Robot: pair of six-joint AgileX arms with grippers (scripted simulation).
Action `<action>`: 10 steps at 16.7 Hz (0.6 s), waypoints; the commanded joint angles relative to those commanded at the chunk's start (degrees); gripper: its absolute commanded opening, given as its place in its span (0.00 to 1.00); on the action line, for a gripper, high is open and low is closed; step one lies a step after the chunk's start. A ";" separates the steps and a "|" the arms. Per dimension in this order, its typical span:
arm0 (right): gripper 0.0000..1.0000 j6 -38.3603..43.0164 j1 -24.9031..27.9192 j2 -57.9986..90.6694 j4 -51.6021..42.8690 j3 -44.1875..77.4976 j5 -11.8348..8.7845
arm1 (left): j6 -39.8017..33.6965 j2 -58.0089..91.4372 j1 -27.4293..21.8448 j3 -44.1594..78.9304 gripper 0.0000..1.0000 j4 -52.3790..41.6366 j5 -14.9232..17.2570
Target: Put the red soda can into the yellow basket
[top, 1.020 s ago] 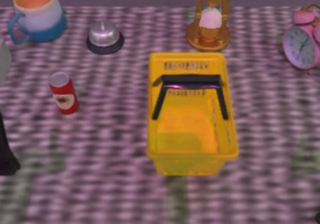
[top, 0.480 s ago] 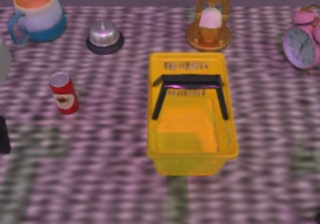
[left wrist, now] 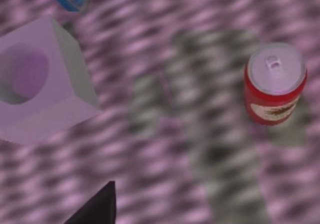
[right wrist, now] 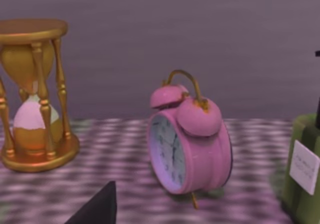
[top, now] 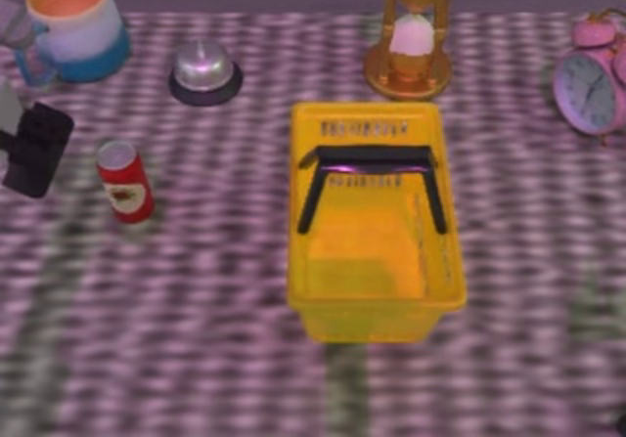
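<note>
- Top view: left gripper (top: 37, 150) is over the table's left edge, above the purple patterned cloth (top: 196, 339); its black body shows, but whether the fingers are spread or closed I cannot tell, and nothing is seen in its hold.
- Red soda can (top: 124, 181) stands upright just beside that gripper, on its basket-ward side, apart from it, not touching.
- Left wrist view: the can (left wrist: 275, 83) is seen from above, silver top with pull tab, white label patch on its side; one dark fingertip (left wrist: 97, 209) shows at the frame edge, well apart from the can.
- Yellow basket (top: 303, 290) sits mid-table, well apart from the gripper, beyond the can; black handles (top: 372, 155) folded across its opening.
- Beyond the gripper, near the table's far edge: mug (top: 73, 21) and bell (top: 204, 70).
- Hourglass (top: 411, 36) and pink alarm clock (top: 592, 80) lie far across, past the basket.
- Right arm: out of the top view; its wrist camera faces the clock and hourglass.
</note>
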 joint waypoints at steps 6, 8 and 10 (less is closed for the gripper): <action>1.00 0.00 0.00 0.00 0.00 0.00 0.00 | 10.14 35.06 -3.08 28.58 1.00 -18.61 0.41; 1.00 0.00 0.00 0.00 0.00 0.00 0.00 | 12.60 43.86 -3.71 35.75 1.00 -23.24 0.40; 1.00 0.00 0.00 0.00 0.00 0.00 0.00 | 14.46 50.46 -4.14 41.18 1.00 -26.80 0.34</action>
